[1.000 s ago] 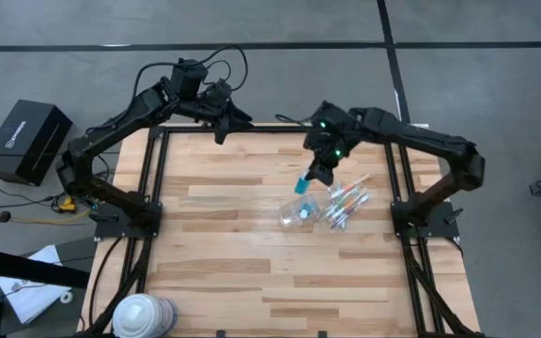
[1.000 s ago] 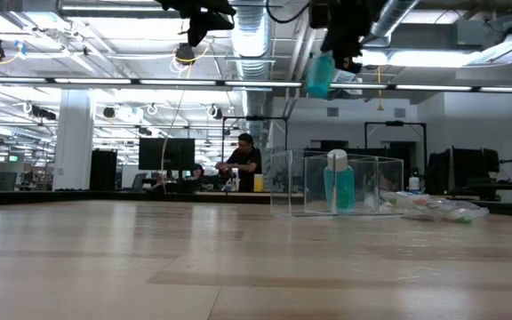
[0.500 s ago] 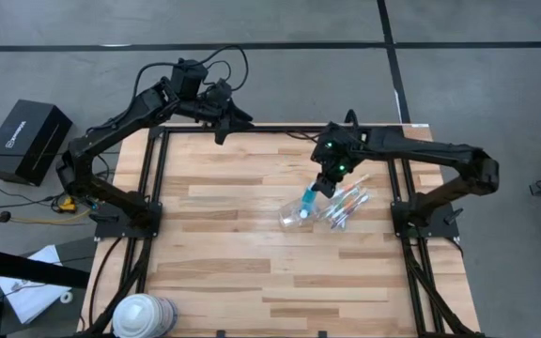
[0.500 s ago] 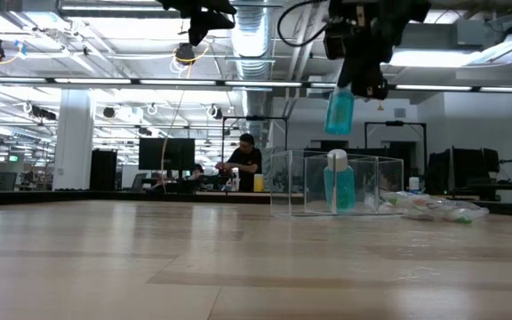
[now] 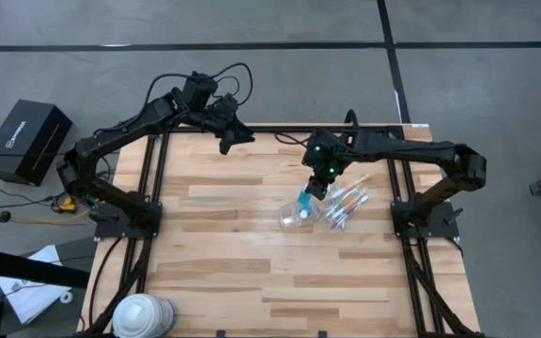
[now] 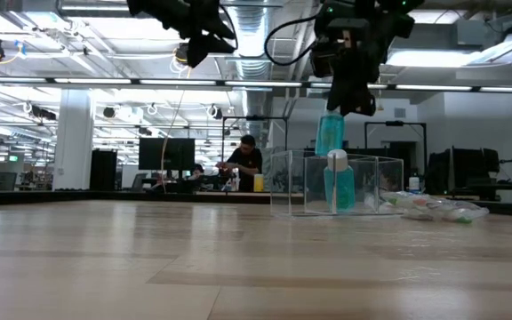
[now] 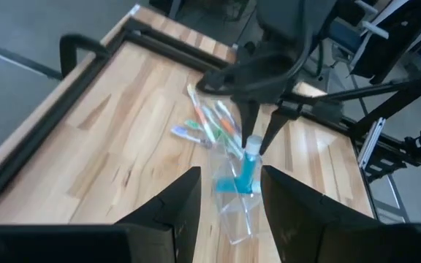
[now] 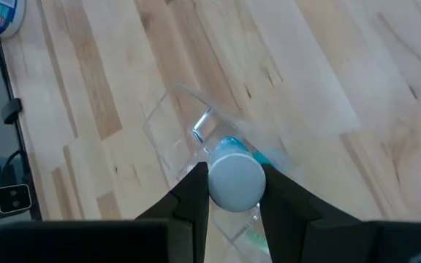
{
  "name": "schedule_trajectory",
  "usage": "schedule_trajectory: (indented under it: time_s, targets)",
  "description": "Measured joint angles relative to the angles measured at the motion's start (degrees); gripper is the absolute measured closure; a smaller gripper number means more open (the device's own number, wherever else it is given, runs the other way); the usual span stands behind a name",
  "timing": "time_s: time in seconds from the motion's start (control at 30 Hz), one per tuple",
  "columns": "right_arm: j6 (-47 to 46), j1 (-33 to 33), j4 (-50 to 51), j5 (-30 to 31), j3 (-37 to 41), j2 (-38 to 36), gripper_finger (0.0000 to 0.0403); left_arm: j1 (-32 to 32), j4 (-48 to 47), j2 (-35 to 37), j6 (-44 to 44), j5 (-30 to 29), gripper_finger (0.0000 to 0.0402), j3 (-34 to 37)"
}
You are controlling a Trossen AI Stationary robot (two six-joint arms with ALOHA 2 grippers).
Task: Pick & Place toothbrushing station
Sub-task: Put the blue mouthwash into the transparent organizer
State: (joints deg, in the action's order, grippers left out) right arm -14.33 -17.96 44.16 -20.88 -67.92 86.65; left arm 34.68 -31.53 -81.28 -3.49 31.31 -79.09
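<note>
Here the right gripper point(image 5: 314, 185) is clamped on a short blue tube with a white end point(image 6: 330, 135), holding it upright directly above the small see-through plastic cup point(image 5: 299, 213), beside the thin pastel toothbrushes point(image 5: 347, 204), while the left gripper point(image 5: 234, 134), fingers apart and empty, hovers at the table's far edge.

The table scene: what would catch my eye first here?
The right gripper hangs over a see-through plastic cup right of the table's middle, its jaws shut on a blue tube. Another tube stands inside the cup; pastel toothbrushes lie beside it. The left gripper waits at the far edge.
</note>
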Motion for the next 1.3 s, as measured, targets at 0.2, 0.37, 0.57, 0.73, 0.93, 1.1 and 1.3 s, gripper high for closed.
schedule_trajectory:
  time_s: [0.2,0.37,0.57,0.73,0.93,1.1,1.3]
  targets:
    - [-0.2,0.0,-1.5,2.3,3.4,-0.4,0.0318,0.0,1.4,0.0,-0.2,0.0,0.0266,1.4]
    - [-1.6,0.0,-5.5,3.0,6.2,-0.5,0.0318,0.0,2.5,0.0,-0.2,0.0,0.0266,1.4]
    - [-2.2,-0.1,-8.9,3.5,7.2,-0.5,0.0318,0.1,2.6,0.0,-0.4,-0.1,0.0266,1.4]
    - [-1.5,-0.2,-9.0,4.5,7.2,-0.5,0.0318,0.1,2.6,0.0,-0.4,-0.3,0.0266,1.4]
    - [-0.9,-0.2,-8.7,4.5,7.2,-0.2,0.0318,0.1,3.0,0.0,-0.4,-0.4,0.0266,1.4]
    - [-0.7,-0.2,-8.7,4.5,7.1,0.6,0.0318,0.2,3.1,0.0,-0.4,-1.3,0.0266,1.4]
    - [0.3,-0.2,-8.6,4.5,7.2,3.7,0.0318,0.2,3.4,0.0,-0.4,-1.3,0.0266,1.4]
